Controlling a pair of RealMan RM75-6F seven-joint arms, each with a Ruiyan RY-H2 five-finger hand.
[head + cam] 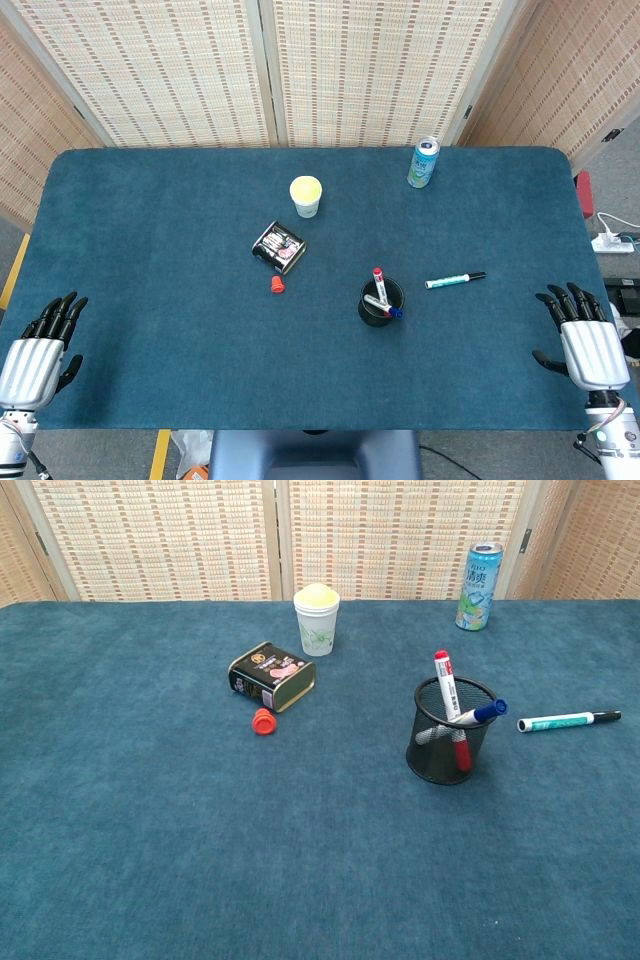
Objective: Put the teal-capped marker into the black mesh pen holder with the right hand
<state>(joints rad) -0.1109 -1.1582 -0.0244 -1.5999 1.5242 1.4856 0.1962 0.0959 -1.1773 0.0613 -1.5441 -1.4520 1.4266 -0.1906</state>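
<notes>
A blue cloth-covered table (150, 300) fills both views. At its near corners hover the two hands, seen only from the head view: the left hand (40, 350) and the right hand (585, 340), each holding nothing with fingers extended and slightly apart, well away from every object.

Toward the far right edge stands a drinks can (480, 572), upright. Near the middle is a white paper cup (317, 620) with something pale yellow at its top (contents unclear at this size). Just in front of it lies a black tin (272, 676) on its side, with a small red cap (263, 721) close by on the cloth.

The black mesh pen holder (448, 742) stands upright right of centre, holding a red-capped marker (446, 685) and a blue-capped one (480, 713). The teal-capped marker (567, 720) lies flat on the table just right of the holder, not touching it.
</notes>
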